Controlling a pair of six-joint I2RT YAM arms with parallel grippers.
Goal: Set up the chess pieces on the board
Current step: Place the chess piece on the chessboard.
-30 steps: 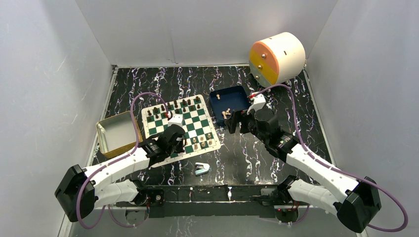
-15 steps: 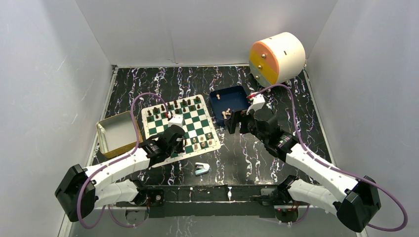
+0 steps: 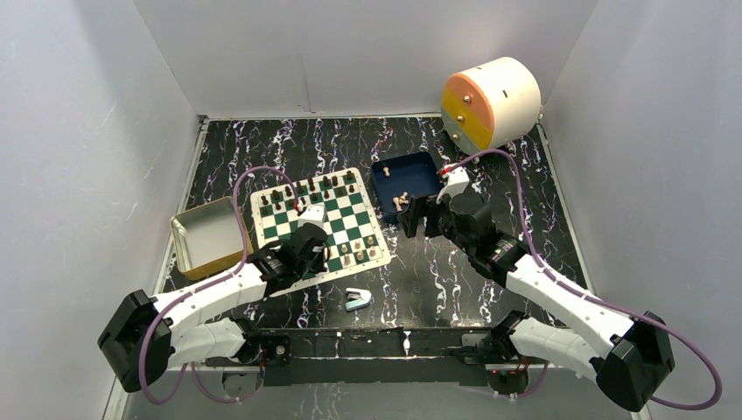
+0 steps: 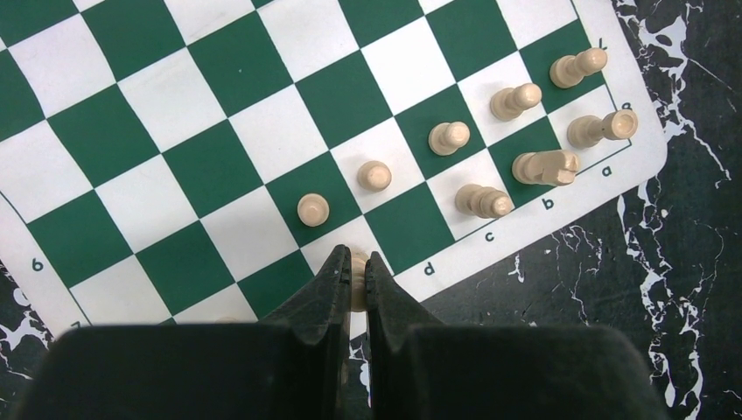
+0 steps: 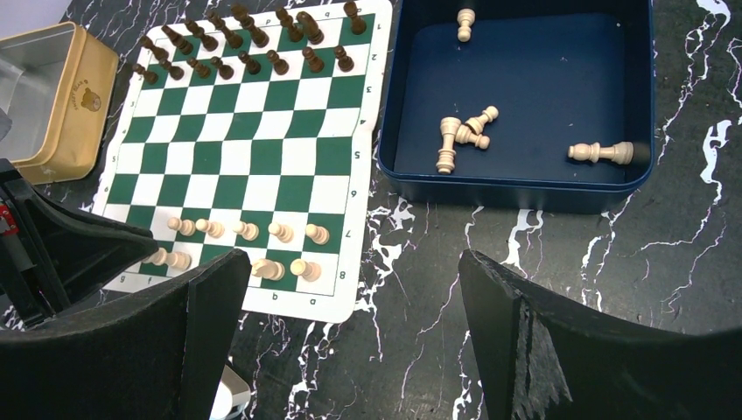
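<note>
Left jaws clamp a tan piece (image 4: 357, 278) at the board's (image 4: 210, 162) edge, pawns (image 4: 312, 209) just ahead, lowered slightly; right jaws gape.

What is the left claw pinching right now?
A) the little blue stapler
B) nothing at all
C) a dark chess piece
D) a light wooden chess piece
D: the left wrist view shows the left gripper shut on a light wooden chess piece at the board's edge.

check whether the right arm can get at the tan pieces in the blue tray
Probably yes: the right end effector is open close by the blue tray, and the tan pieces lie loose on its uncovered floor with nothing in between.
</note>
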